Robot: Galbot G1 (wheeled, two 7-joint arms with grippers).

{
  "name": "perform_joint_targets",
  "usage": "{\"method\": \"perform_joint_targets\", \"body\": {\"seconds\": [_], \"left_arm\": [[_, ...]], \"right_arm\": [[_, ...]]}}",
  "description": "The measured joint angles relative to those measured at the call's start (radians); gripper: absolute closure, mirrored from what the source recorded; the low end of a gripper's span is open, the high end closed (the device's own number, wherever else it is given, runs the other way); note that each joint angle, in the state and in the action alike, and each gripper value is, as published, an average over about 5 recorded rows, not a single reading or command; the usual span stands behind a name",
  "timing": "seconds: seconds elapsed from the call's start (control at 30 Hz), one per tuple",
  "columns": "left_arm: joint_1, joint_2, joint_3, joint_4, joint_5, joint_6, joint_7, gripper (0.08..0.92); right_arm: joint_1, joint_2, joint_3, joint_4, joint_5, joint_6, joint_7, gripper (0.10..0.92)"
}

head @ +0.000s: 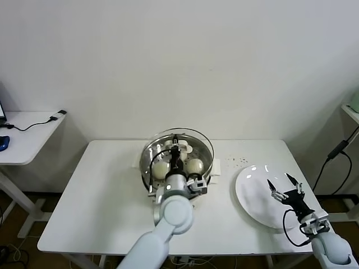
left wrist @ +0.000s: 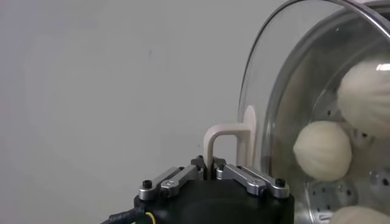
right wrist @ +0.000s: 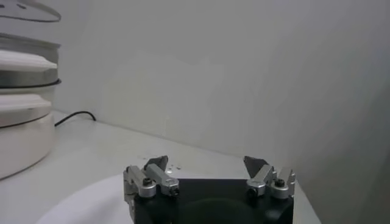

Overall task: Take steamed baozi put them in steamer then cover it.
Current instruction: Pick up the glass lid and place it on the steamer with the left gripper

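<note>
Counter (head: 101, 202), white, carried everything. Steamer (head: 149, 162) stood near the middle of its far half, shiny steel on a cream base. Cover (head: 205, 143), clear glass with a metal rim, was tilted above the steamer, its near edge low by the pot and its far edge raised. A white plate (head: 251, 193) lay well to the right of the steamer. The left pincer (head: 174, 154) was clamped on the cover's white handle (left wrist: 226, 143), over the pot. The right pincer (head: 284, 185) hung over the plate with its fingers apart, holding nothing. Baozi (head: 194, 166) sat inside the steamer on the perforated tray; three were visible through the glass in the left wrist view.
</note>
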Motion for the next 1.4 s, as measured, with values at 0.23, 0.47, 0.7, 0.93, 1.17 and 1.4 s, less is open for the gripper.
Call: {"method": "perform_joint_targets", "body": {"seconds": [0.23,0.47,0.7,0.93,1.17,1.4], "left_arm": [[0.013,-0.028,-0.003,0.036,0.018,-0.001,-0.009,0.852],[0.020,-0.037,-0.016,0.052,0.030,-0.001,-0.022,0.852],[0.035,-0.037,-0.021,0.066,0.039,-0.001,-0.035,0.852],[0.035,-0.035,-0.022,0.076,0.041,-0.001,-0.047,0.852],[0.033,-0.032,-0.016,0.091,0.043,-0.001,-0.058,0.852],[0.031,-0.026,-0.009,0.102,0.045,0.000,-0.071,0.852]], "right_arm": [[0.007,0.000,-0.002,-0.004,-0.001,0.002,-0.002,0.203],[0.010,0.003,-0.002,-0.012,-0.004,0.007,-0.009,0.203],[0.016,0.005,-0.002,-0.013,-0.006,0.007,-0.012,0.203],[0.019,0.006,-0.003,-0.017,-0.006,0.010,-0.014,0.203],[0.019,0.008,-0.001,-0.019,-0.007,0.014,-0.018,0.203],[0.015,0.011,0.004,-0.025,-0.008,0.017,-0.023,0.203]]}}
